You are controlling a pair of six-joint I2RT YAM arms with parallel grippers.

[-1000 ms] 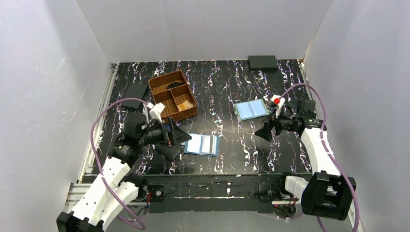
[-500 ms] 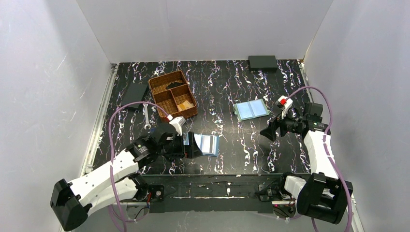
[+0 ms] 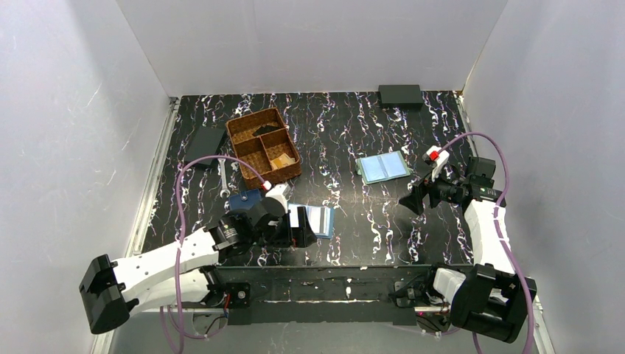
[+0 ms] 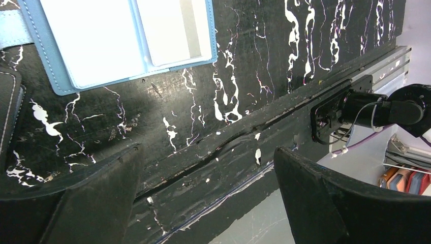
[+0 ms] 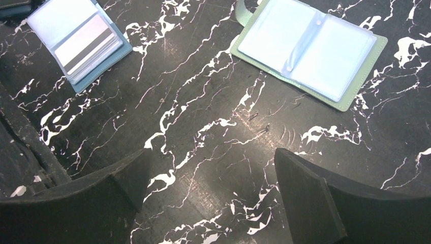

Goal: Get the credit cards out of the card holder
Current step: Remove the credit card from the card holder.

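Two hands, both spread wide and holding nothing. Steel-blue card holder (image 3: 320, 220) lying open and flat on the black marbled counter (image 3: 354, 232), near the front edge.

From above, left hand (image 3: 301, 230) overlapping the holder's left half and hiding part of it, with the right half on show. Navy wallet (image 3: 242, 200) partly tucked behind the same arm.

From the left wrist, more detail: card holder (image 4: 101, 46) cut off by the top of the frame, apart from the left hand (image 4: 206, 152), which hangs over the counter's front rail. Credit cards (image 4: 173, 25) sitting in the clear pockets, whitish with a grey stripe. Count impossible to tell.

From the right wrist, card holder (image 5: 76, 40) nearly whole in the upper left corner, credit cards (image 5: 87, 49) showing a dark stripe. Right hand (image 5: 212, 152) above bare counter, well apart from it.

Paler green-edged holder (image 3: 382, 168) open near the right hand (image 3: 410, 200), its clear pockets seen sharply only from the right wrist (image 5: 310, 51).
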